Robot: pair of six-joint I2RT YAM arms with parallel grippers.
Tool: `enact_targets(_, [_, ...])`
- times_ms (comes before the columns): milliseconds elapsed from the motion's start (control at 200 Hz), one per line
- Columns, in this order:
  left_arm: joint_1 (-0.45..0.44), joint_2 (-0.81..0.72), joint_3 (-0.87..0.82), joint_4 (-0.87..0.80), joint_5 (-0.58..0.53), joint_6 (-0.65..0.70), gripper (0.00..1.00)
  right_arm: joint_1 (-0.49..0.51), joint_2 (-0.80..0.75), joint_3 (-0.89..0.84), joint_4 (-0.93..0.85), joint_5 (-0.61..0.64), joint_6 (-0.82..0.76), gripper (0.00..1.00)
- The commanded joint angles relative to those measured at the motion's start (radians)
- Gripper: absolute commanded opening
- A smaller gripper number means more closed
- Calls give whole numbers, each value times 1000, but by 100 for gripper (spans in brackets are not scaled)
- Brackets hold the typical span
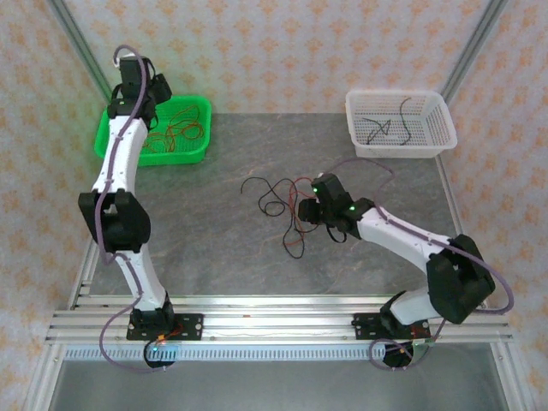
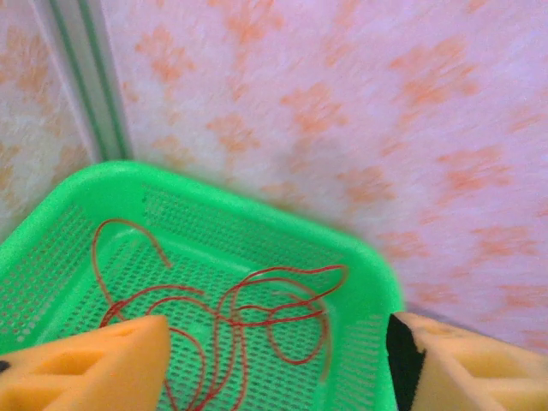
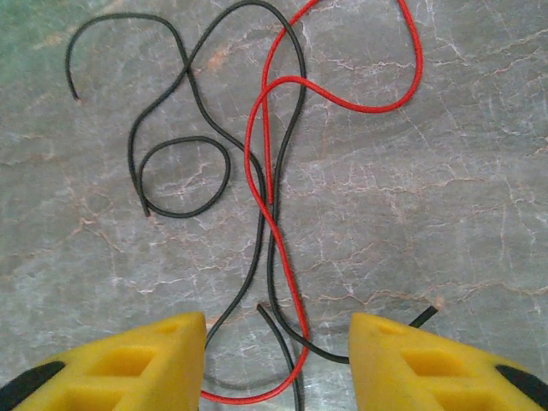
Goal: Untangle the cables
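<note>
Right gripper (image 3: pixel 276 332), the nearer one, hovers open over the tangled thin red and black cables (image 3: pixel 269 199), strands running straight out between its fingers (image 3: pixel 128 368)

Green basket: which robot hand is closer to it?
Left. The left gripper hangs open right above the green basket, over the red wires inside. The right gripper is far off, above the tangled red and black wires on the table.

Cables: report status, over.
Left tool open over green basket of red cables. Right tool open above red-black tangle on table. Nothing in the way.
</note>
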Motion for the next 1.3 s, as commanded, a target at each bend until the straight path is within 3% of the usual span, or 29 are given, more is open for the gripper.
enact_targets(0, [-29,-76,20,-74,108,-42,72,8,42,73,-73,32,-51,48])
enact_targets(210, [-130,-239,-89,-125,77,-27,73,48,151,190,-103,17,-88,48])
enact_targets(450, [-252,-548,-543,36,69,-116,73,123,341,394,-152,37,-137,46])
enact_targets(721, [-366,-843,-947,87,41,-216,72,122,600,711,-238,145,-454,42])
enact_targets(866, [-389,-936,-1046,46,23,-244,72,100,728,862,-260,126,-623,39])
enact_targets(1106, [-390,-1033,-1135,1,5,-263,72,42,843,1043,-321,102,-761,39])
enact_targets(1291, [-391,-1072,-1141,-27,-7,-265,72,-1,826,1022,-400,147,-844,40])
